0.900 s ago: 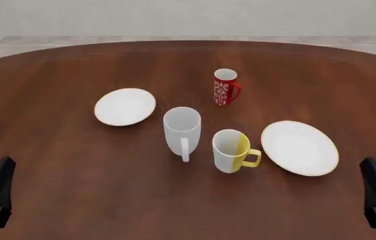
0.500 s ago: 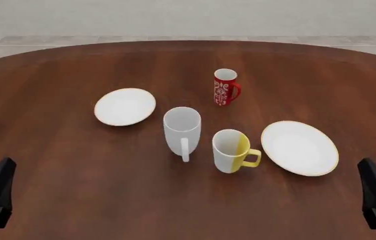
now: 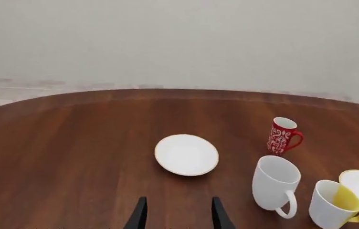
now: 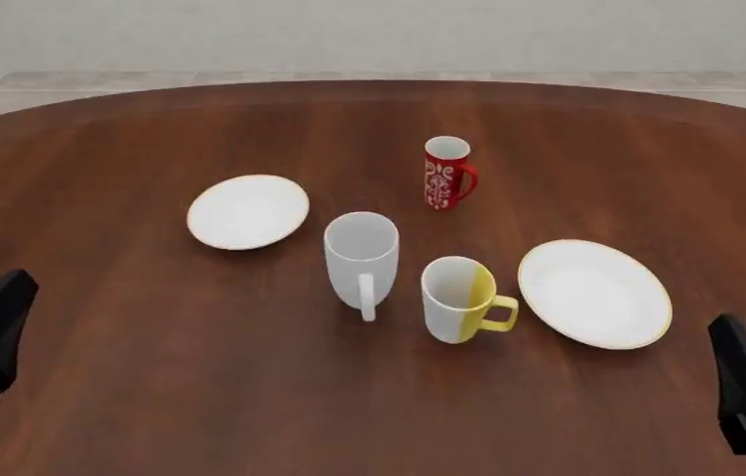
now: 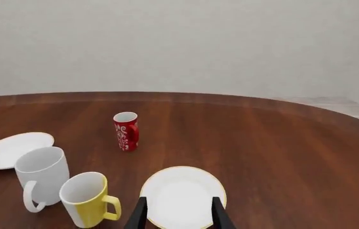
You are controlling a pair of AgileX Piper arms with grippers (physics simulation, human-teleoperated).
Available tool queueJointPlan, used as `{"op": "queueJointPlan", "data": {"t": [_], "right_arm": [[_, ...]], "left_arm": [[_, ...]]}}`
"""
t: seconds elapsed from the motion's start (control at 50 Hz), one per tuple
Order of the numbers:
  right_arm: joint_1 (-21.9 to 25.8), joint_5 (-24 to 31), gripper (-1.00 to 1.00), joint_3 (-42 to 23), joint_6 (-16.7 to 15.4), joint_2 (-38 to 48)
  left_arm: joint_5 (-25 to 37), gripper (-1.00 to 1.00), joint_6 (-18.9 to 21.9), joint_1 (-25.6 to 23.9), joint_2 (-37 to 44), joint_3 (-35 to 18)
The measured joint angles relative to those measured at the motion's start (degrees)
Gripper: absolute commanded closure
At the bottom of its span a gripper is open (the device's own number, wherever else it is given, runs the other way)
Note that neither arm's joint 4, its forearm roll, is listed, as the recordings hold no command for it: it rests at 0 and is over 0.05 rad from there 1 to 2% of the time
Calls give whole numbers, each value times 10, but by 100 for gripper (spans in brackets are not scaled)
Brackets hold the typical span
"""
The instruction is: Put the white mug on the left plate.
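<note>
On the round table point(image 4: 108, 397), the white mug point(image 4: 361, 260) stands near the middle, upright, handle toward the arms. The left plate point(image 4: 247, 211) lies to its left and slightly farther back, apart from it. Just right of the mug stands the two-tone mug point(image 4: 459, 299), seemingly not touching it. The larger plate point(image 4: 595, 293) lies right of that. The patterned mug point(image 4: 447, 173) stands behind them.

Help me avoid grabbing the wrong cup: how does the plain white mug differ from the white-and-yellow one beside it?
The white mug is all white, handle included; the white-and-yellow mug has a yellow side and yellow handle. The white mug is taller and wider. Seen from the front, the white mug's handle points toward the arms, while the white-and-yellow mug's points right, toward the larger plate. Both stand upright and empty on the table.
</note>
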Motion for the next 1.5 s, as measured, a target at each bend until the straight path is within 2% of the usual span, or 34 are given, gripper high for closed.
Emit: {"op": "queueJointPlan", "data": {"t": [0.44,0.64,1.16,1.5], "right_arm": [[-1,-3,-100,0,1,-1],[-1,-4,-100,-1,2,-1],[-1,-6,-100,-5,4,-2],[-2,-6,-100,-8,7,-2]], "left_arm": [[57,-100,-59,-64,207,-111],[83,-100,-66,-91,293,-148],[137,-100,-111,-181,401,-238],[118,-100,-126,-239,486,-290]]}}
